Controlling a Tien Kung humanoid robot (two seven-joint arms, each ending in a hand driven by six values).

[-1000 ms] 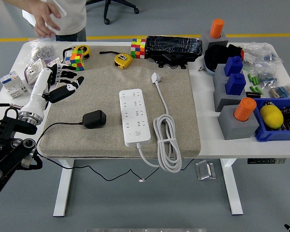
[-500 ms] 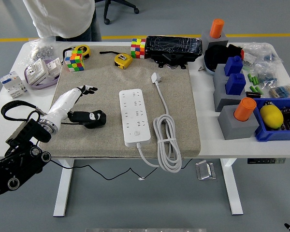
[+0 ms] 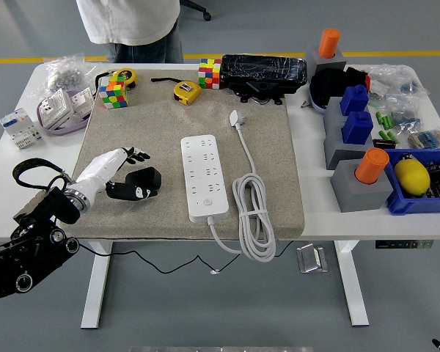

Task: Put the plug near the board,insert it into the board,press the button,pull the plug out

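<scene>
Out at the white table's (image 3: 15, 158) left end, white boxes (image 3: 16, 126) sat near the edge. The left hand (image 3: 114, 170), white-shelled with dark fingers, lay over the left side of the beige felt mat (image 3: 154, 117), fingers open around the black plug adapter (image 3: 141, 181), thumb under, not yet gripping it. The plug sat just left of the white power strip (image 3: 203, 176), not touching it. The strip's coiled white cable (image 3: 254, 213) lay along the mat's right side, hanging over the near edge. At the right end stood grey blocks (image 3: 352, 158) and a blue bin (image 3: 425, 191) with a yellow lemon (image 3: 411, 176). A person (image 3: 132, 22) stood at the far edge.
</scene>
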